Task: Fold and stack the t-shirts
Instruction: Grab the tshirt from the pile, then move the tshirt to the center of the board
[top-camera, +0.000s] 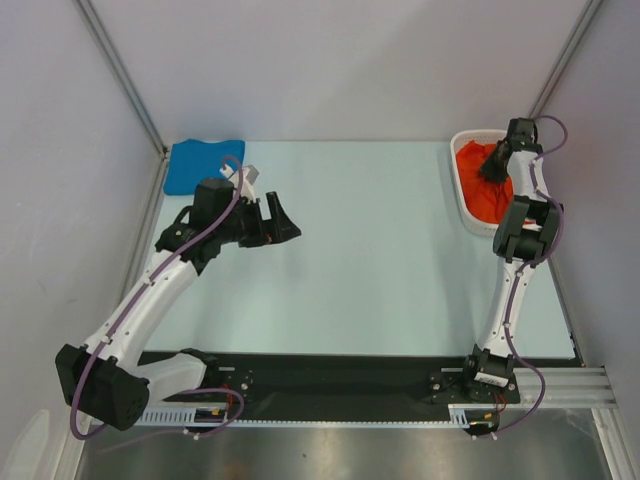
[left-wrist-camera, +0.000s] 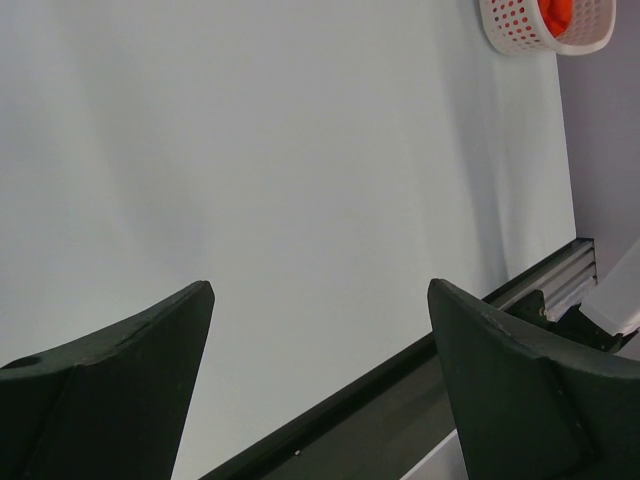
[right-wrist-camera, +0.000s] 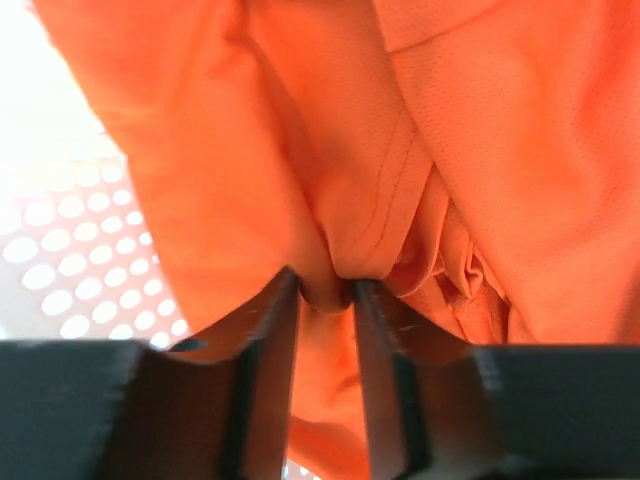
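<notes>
Orange-red t-shirt (right-wrist-camera: 440, 150) bunched in far-right basket (top-camera: 459, 190), likely light, limp, will drape; right end effector (right-wrist-camera: 322, 288) pinches a seamed fold, left end effector (left-wrist-camera: 320, 370) spread, empty.

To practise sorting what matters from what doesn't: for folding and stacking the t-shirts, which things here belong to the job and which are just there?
Belong: orange t-shirt; blue t-shirt.
Just there: white basket; table.

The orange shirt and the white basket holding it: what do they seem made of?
The orange shirt: likely a fine synthetic knit, matte; tiny mesh texture, stitched seam, soft folds show. The white basket: seemingly moulded plastic, slightly glossy, its wall punched with rows of round holes.
</notes>
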